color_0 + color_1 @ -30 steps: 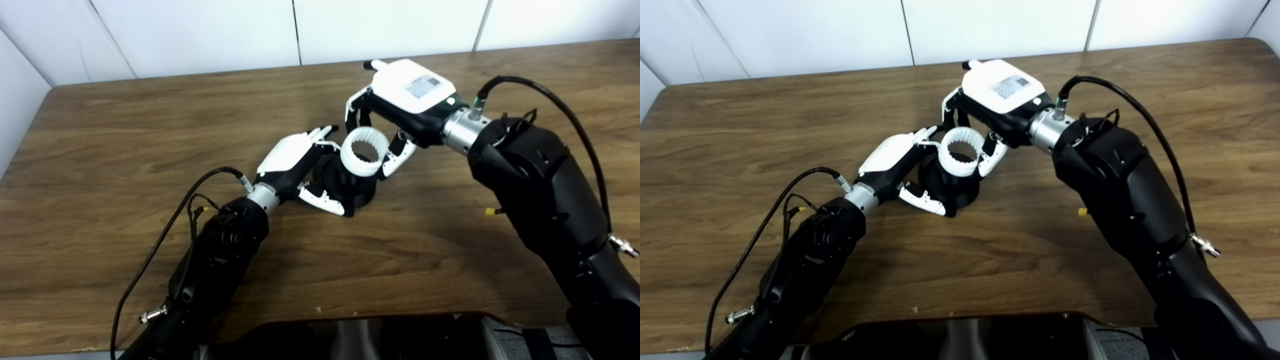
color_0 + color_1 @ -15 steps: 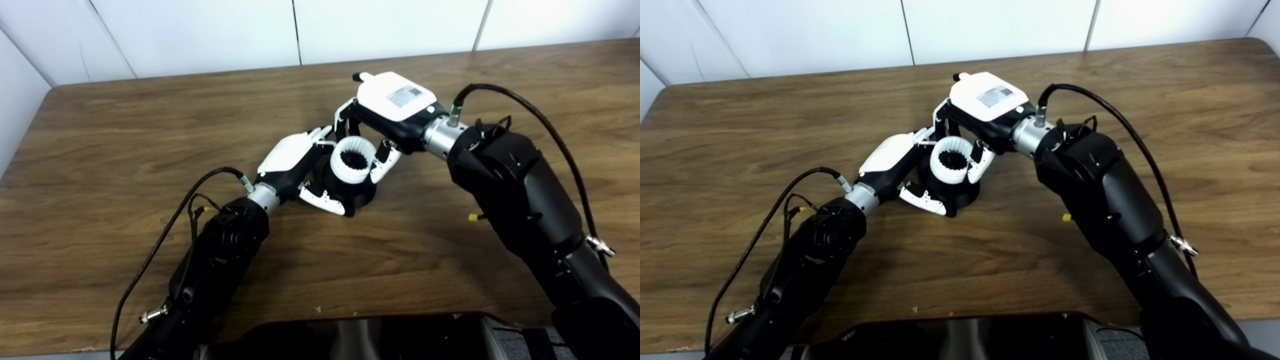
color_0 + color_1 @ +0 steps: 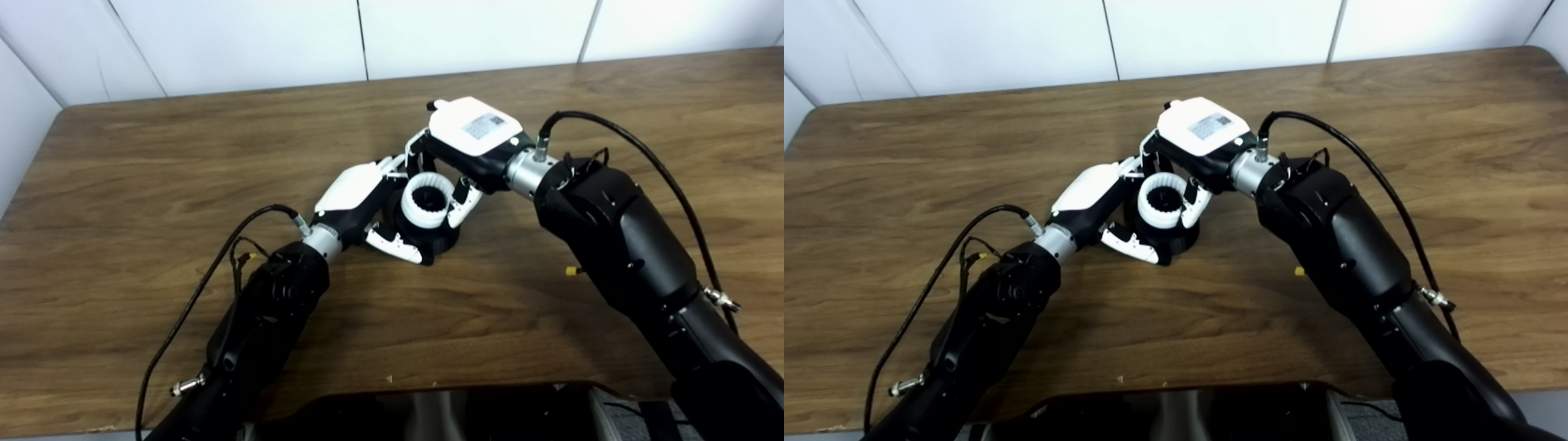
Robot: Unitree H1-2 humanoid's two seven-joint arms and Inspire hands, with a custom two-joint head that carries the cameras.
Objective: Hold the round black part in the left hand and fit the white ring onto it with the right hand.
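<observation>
Lowered since a second ago: white toothed ring [image 3: 424,207], now seated down over the top of the round black part [image 3: 442,239] instead of hovering above it. Right robot hand [image 3: 456,160] closed around the ring from above, fingers on both sides. Left robot hand [image 3: 367,208] wrapped on the black part, resting on the wooden worktop [image 3: 153,171].

I'm working at what is looking like a lab or test bench: bare wood-grain table [image 3: 153,184], plain white panelled wall [image 3: 245,37] running along 12 o'clock, exposed cables [image 3: 202,288] trailing off my arms at 7 and 3 o'clock.
</observation>
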